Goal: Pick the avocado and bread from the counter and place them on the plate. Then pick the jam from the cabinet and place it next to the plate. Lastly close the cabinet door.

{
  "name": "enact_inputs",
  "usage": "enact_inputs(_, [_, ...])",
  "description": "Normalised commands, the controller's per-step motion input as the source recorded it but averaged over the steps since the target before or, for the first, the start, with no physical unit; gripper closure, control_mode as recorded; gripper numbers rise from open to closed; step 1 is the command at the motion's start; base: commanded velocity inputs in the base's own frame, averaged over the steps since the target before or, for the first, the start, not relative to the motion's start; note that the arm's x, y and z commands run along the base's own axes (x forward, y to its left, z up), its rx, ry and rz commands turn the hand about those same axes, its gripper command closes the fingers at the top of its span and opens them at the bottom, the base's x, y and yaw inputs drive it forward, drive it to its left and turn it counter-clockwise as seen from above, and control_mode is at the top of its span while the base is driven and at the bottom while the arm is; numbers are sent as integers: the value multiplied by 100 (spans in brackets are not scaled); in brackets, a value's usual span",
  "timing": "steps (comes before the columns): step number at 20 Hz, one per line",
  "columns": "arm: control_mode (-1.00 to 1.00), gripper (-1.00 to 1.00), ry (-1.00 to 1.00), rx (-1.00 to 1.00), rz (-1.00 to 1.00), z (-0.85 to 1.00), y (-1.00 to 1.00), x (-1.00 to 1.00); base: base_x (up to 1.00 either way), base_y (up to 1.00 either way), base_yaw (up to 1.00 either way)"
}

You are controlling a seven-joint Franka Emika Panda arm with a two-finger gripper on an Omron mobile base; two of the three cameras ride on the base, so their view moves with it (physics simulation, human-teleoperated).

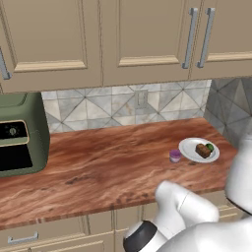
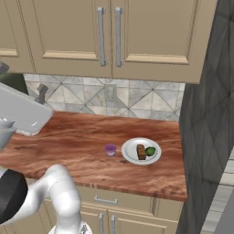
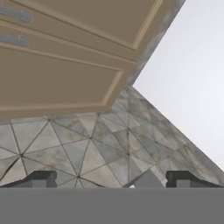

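Observation:
The white plate (image 1: 189,145) (image 2: 130,150) rests on the right end of the wood-grain counter (image 1: 98,167) (image 2: 68,141). On it lie the brown bread (image 1: 202,150) (image 2: 140,151) and the green avocado (image 1: 210,146) (image 2: 150,151), side by side. The jam (image 1: 175,155) (image 2: 110,150), a small purple jar, stands on the counter just left of the plate. Above, the beige cabinet doors (image 1: 147,39) (image 2: 151,32) look closed. My gripper (image 3: 111,179) is open with nothing between its fingertips (image 3: 43,177); it faces the tiled backsplash under the cabinets.
A green oven-like appliance (image 1: 19,135) occupies the counter's left end. A wall outlet (image 1: 141,98) sits in the backsplash. A tiled side wall (image 1: 231,108) (image 2: 205,114) closes the counter off on the right.

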Motion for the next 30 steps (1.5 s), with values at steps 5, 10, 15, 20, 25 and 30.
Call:
enact_inputs(5, [100, -100, -1, 0, 0, 0, 0, -4, -22, 6, 0])
enact_inputs(10, [100, -100, 0, 0, 0, 0, 0, 0, -49, 47, -10])
enact_inputs(15, [100, -100, 0, 0, 0, 0, 0, 0, -64, 56, -33])
enact_inputs(20, [100, -100, 0, 0, 0, 0, 0, 0, -71, 59, -49])
enact_inputs(25, [100, -100, 0, 0, 0, 0, 0, 0, -57, 61, -60])
enact_inputs(30, [100, -100, 0, 0, 0, 0, 0, 0, -33, 26, -62])
